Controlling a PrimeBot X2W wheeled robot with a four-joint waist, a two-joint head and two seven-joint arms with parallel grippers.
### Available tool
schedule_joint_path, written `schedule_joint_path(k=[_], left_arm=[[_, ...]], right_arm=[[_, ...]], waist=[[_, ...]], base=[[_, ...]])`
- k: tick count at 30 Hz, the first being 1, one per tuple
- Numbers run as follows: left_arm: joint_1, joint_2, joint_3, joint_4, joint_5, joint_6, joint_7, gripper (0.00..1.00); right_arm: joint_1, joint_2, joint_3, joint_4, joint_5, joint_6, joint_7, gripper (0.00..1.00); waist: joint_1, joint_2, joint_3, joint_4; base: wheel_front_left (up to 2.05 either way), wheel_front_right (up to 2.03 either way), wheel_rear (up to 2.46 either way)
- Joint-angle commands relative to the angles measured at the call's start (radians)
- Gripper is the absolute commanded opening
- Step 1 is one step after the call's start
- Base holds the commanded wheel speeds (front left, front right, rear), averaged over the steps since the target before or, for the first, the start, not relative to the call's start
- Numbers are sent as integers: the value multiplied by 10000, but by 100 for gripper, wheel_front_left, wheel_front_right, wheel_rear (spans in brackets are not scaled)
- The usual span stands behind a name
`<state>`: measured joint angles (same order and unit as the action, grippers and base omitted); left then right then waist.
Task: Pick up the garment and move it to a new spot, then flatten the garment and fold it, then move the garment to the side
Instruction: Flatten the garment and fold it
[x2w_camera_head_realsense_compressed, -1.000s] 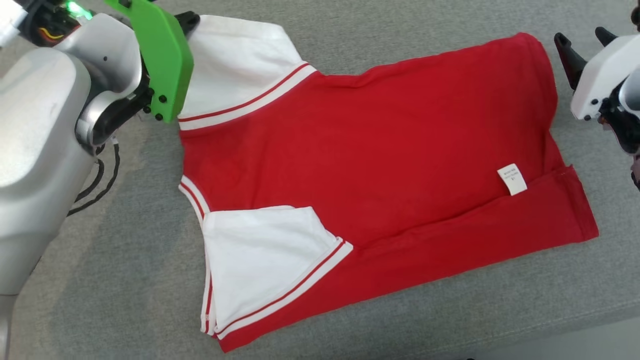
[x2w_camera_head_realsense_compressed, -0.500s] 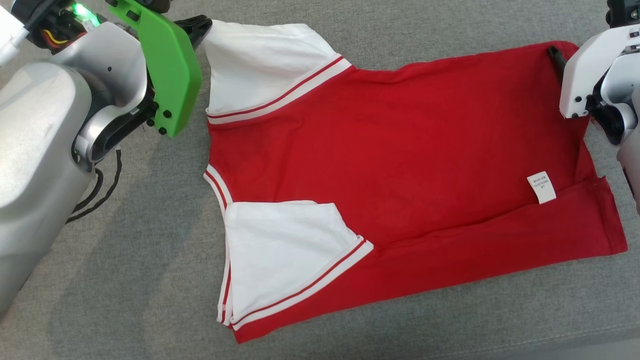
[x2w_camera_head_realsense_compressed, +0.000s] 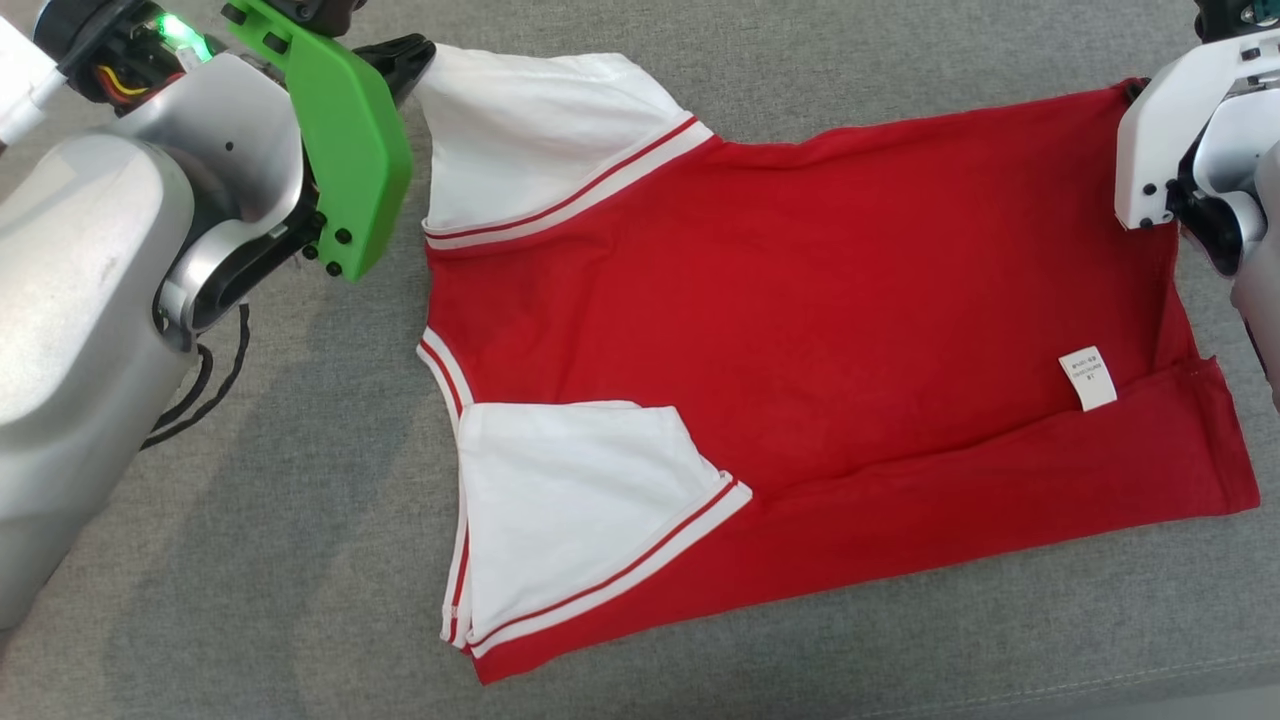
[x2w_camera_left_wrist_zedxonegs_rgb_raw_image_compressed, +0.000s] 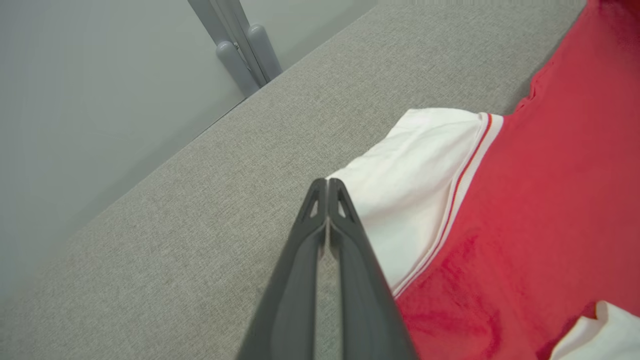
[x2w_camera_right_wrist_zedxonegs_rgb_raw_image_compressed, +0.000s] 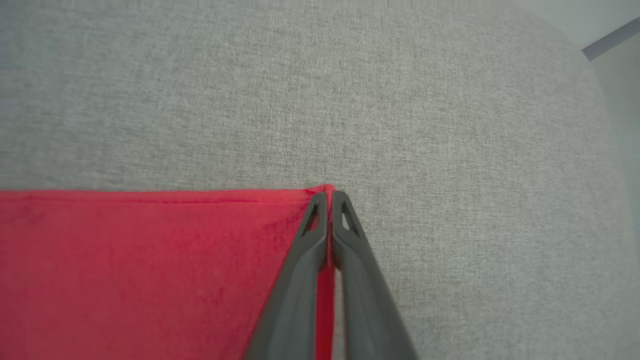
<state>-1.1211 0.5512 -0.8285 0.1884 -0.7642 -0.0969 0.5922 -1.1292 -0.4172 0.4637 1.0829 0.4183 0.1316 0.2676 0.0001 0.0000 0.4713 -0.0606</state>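
Grey cushion (x2w_camera_head_realsense_compressed: 250, 560) bears the garment (x2w_camera_head_realsense_compressed: 800, 300); left gripper (x2w_camera_left_wrist_zedxonegs_rgb_raw_image_compressed: 327, 182) clamps shut on its sleeve (x2w_camera_head_realsense_compressed: 530, 130), right gripper (x2w_camera_right_wrist_zedxonegs_rgb_raw_image_compressed: 327, 195) on its red corner (x2w_camera_right_wrist_zedxonegs_rgb_raw_image_compressed: 300, 197).

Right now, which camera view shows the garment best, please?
The head view: nearly the whole garment lies spread out there, edge to edge. The left wrist view gives one white sleeve and red cloth beside it; the right wrist view, a red corner pinched in the right hand.
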Motion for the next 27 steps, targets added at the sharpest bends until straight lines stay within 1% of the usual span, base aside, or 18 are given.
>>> schedule_joint_path(k=[1,8,16,19,23,27], left_arm=[[100,29,41,41,53,-34,-185,0],[66,33,229,444,268,-93,-1301,0],[-221,-197,550,1039,726,-139,-3335,0],[-58,-290,530,1210,607,-157,-3613,0],[524,-246,571,983,260,-158,-3743,0],[1477,21,632,358,-109,94,-3875,0]], right_arm=[[-115,-54,44,0,122,-19,-168,0],[-49,-172,194,-64,598,-19,-735,0],[-47,-367,192,-337,1113,-19,-1892,0],[151,-509,187,-447,1340,-19,-2258,0],[614,-646,259,-703,1710,-19,-2578,0],[1274,-820,323,-980,1963,-19,-2918,0]], waist=[[-1,0,-66,7],[-1,0,-382,-53],[-1,0,-841,-141],[-1,0,-1054,-110],[-1,0,-1359,-90],[-1,0,-1619,-28]], base=[[0,0,0],[0,0,0],[0,0,0],[0,0,0],[0,0,0],[0,0,0]])
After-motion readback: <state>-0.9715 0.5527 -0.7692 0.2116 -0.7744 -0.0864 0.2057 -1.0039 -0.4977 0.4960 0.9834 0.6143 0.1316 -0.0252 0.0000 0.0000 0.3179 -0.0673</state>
